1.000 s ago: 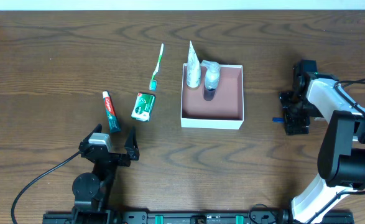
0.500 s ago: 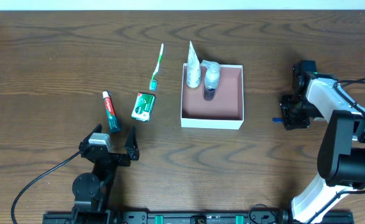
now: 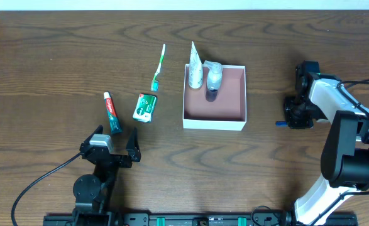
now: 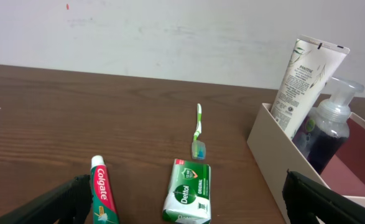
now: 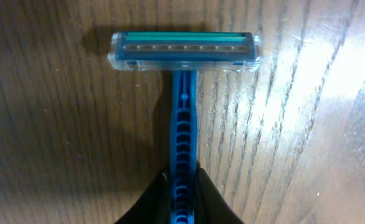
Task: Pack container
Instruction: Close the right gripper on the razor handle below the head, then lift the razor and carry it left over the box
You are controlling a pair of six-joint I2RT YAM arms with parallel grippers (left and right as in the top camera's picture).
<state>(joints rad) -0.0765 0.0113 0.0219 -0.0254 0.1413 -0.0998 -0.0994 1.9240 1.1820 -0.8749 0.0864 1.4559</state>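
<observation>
Brown wooden tabletop (image 3: 58,75), right claw (image 5: 181,184) low over it, tight on blue razor (image 5: 182,106).

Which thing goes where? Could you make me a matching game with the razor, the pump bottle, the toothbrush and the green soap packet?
Things:
1 razor
2 pump bottle
3 toothbrush
4 soap packet

Places:
A standing inside the container
B lying right next to the toothpaste tube
C pinched by its handle in the right gripper
D lying on the table, farthest back of the loose items

Pairs: 1-C, 2-A, 3-D, 4-B
</observation>
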